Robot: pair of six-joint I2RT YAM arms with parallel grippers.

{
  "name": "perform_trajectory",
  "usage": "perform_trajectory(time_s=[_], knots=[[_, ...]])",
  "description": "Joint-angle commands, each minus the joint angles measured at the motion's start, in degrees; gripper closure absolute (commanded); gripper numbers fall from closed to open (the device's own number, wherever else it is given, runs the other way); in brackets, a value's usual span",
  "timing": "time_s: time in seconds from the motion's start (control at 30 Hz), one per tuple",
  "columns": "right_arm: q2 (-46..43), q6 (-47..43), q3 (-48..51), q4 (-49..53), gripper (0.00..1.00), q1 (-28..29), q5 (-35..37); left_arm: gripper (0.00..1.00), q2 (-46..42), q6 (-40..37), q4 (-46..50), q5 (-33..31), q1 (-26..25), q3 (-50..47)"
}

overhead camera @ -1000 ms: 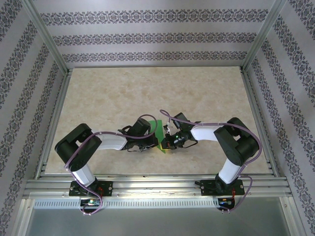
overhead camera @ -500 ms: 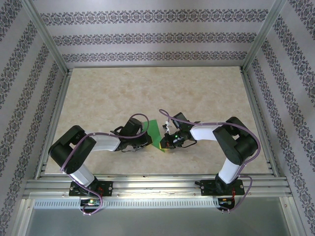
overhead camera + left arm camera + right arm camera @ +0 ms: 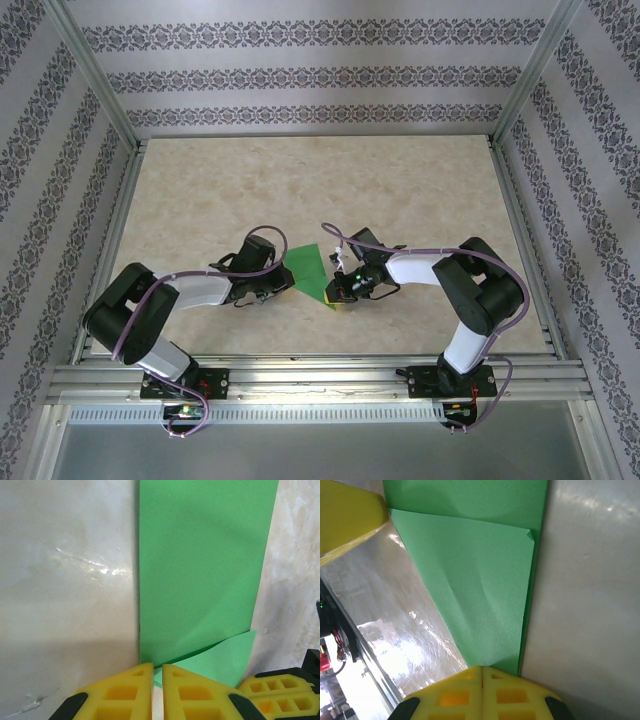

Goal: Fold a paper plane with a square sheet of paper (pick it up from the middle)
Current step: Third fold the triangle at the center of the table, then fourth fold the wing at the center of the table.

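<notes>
The square sheet of paper (image 3: 305,265) is bright green and lies folded on the table between my two grippers. In the left wrist view the sheet (image 3: 200,570) is a long strip with a triangular flap at its near end. My left gripper (image 3: 284,282) is at the sheet's left edge, and its jaws (image 3: 157,672) stand a narrow slit apart with a paper corner at their mouth. My right gripper (image 3: 333,292) is at the sheet's near right end. Its jaws (image 3: 482,669) are shut on the tip of the folded flap (image 3: 480,590).
The beige marbled table (image 3: 400,190) stretches wide behind the arms. Aluminium rails (image 3: 300,378) run along its near edge and sides, with patterned walls (image 3: 300,75) all round. One yellow finger of the right gripper (image 3: 280,690) shows beside the left jaws.
My left arm has drawn back to the left, uncovering more of the green sheet, and its jaws have parted a little. The right arm has stayed put.
</notes>
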State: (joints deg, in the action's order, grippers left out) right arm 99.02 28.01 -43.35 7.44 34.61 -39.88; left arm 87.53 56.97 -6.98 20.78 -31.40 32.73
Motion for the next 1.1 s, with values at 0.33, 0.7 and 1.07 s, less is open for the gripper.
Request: perform_trajectory(time_s=[0.33,0.7,1.07], knots=[[-8.5,-2.2,-3.6,6.0,0.83,-2.6,6.4,0.78,-8.1,-4.7,7.0,-1.7,0.4,2.3],[-0.4,-0.6,-7.8,4.2,0.74,-3.7,4.4,0.7,-8.4,-3.6,4.9,-1.1,0.5,0.7],[0.9,1.2,-6.7,0.0,0.89,-3.8,2.6,0.69,-8.1,-3.1,4.6,-0.8,0.5,-0.1]])
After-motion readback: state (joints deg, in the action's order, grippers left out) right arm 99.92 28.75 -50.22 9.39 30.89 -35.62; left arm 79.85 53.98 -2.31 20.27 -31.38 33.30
